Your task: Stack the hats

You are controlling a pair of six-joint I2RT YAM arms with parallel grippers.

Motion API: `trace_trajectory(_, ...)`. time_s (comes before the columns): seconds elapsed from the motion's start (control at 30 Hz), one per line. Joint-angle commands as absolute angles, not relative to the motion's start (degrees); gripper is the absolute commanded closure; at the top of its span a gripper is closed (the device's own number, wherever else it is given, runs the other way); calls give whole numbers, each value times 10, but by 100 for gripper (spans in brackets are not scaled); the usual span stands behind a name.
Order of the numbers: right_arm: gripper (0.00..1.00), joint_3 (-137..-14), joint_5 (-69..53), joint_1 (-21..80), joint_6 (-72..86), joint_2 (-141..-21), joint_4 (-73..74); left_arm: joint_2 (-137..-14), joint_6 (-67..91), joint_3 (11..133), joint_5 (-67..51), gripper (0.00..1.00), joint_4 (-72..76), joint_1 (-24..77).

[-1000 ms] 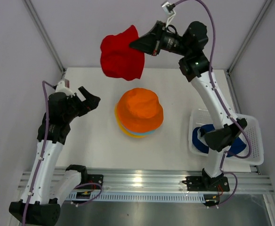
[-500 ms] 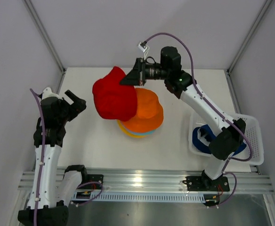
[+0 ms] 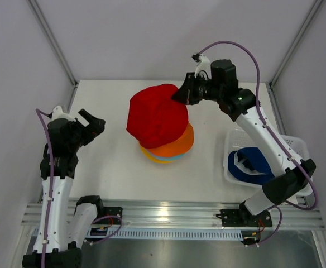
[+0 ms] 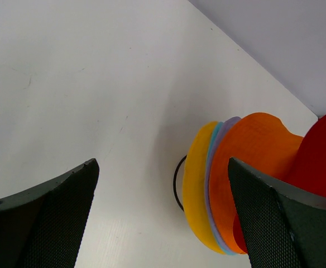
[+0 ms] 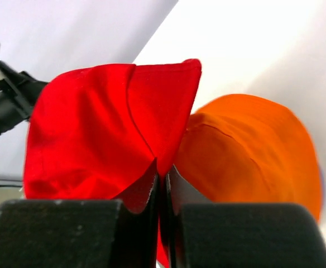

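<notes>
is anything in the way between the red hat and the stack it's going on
Nothing visible. The red hat, pinched in the right end effector, hangs partly over the orange hat that tops the stack, with no object between them. The left end effector is open, off to the left and apart from the hats.

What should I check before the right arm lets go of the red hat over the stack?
1. Right gripper pinching the red hat by its brim: ok.
2. Red hat centred over the orange hat: not ok, it sits off to the left.
3. Red crown seated down on the orange one: cannot tell.
4. Left gripper open, apart from both: ok.
5. Blue hat waiting in the basket: ok.
</notes>
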State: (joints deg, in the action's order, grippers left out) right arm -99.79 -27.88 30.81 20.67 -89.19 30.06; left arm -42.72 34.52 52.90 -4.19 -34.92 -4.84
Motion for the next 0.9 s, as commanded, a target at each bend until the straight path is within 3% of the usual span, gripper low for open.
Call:
trace_trajectory(0.0,96,-987,-234,287,182,-875,335,-428,363,519,-90,1,-309,-54)
trace_trajectory(0.27,100,-919,-246,224,192,-877,323,-468,409,468,-192,3,-207,-35)
trace_trajectory(0.47,100,-836,-313,170,187,-856,244,-506,451,466,-224,3,-153,46)
trace_trajectory(0.7,100,-787,-354,175,217,-874,170,-531,521,460,-300,2,-27,125)
trace_trajectory(0.87,100,-781,-363,175,233,-893,153,-578,506,473,-307,3,-13,147)
